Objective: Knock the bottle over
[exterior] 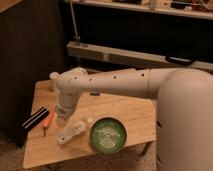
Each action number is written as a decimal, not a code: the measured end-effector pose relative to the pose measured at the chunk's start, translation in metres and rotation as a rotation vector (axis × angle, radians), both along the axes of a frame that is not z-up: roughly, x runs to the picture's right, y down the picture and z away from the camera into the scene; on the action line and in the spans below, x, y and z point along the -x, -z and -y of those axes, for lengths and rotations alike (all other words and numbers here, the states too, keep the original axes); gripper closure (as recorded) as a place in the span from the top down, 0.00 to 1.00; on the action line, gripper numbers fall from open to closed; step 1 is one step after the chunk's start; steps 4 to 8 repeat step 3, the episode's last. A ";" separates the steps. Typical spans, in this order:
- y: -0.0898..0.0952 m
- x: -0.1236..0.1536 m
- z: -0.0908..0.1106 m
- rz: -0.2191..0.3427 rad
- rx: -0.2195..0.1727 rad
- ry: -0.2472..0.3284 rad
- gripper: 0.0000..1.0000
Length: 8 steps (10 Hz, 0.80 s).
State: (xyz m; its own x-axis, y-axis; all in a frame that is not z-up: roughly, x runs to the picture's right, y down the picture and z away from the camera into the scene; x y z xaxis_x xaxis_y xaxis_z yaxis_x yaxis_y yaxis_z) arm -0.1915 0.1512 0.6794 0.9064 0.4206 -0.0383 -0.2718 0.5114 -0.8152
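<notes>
The small clear bottle (74, 131) lies on its side on the wooden table (125, 112), with its pale cap (90, 121) pointing towards the green plate (108, 135). My gripper (62, 119) hangs from the white arm above and behind the bottle's left end. Whether it touches the bottle cannot be told.
An orange-handled tool (47, 122) and a black striped block (34, 120) lie left of the gripper. A white paper cup (54, 79) stands at the table's back left corner. My white arm spans the table from the right. A dark shelf unit stands behind.
</notes>
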 end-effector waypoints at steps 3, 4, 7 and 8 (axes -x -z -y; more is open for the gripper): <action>-0.007 -0.015 0.007 -0.055 0.002 0.005 0.04; -0.007 -0.015 0.007 -0.055 0.002 0.005 0.04; -0.007 -0.015 0.007 -0.055 0.002 0.005 0.04; -0.007 -0.015 0.007 -0.055 0.002 0.005 0.04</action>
